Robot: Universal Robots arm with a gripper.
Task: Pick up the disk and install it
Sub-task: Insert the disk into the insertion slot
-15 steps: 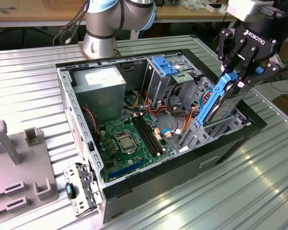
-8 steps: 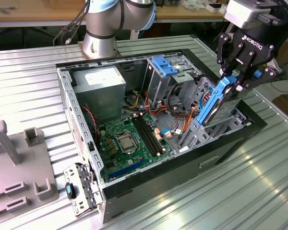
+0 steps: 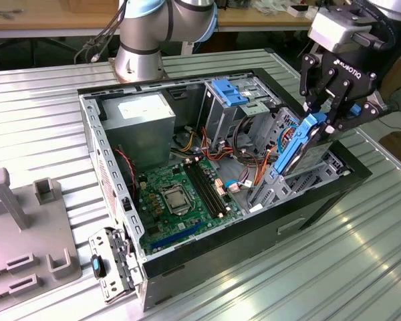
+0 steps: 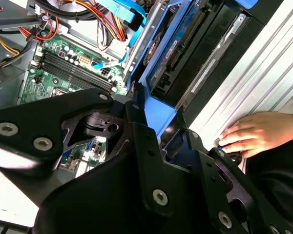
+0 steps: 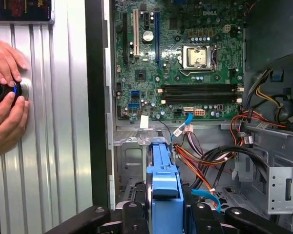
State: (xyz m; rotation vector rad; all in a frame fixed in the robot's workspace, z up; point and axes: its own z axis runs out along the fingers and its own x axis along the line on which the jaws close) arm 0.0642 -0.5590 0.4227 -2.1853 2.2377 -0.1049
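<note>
On the exterior view's far left you have grey fixture blocks (image 3: pixel 13 221) standing on the ribbed counter (image 3: pixel 40 114). The open computer case (image 3: pixel 113 180) takes the middle of the frame, with its motherboard (image 3: pixel 180 194) lying flat inside. In the upper right, your tool (image 3: pixel 324 119) is clamped on the disk (image 3: pixel 295 152), pinching the blue rail at its upper end.

The disk hangs just below the tool and is tilted. Its long axis runs from the grip down toward the lower left of the frame, with a blue rail edge turned to the camera. Its lower end dips into the metal drive bay (image 3: pixel 314 179) at the case's right end.

In the first wrist view, a person's hands (image 5: pixel 5 97) cup a dark round knob (image 5: pixel 2 90) on the counter outside the case wall. The disk's (image 5: pixel 163 178) blue rail runs straight out from between the tool's fingers (image 5: pixel 198 217), pointing toward the motherboard (image 5: pixel 185 58).
</note>
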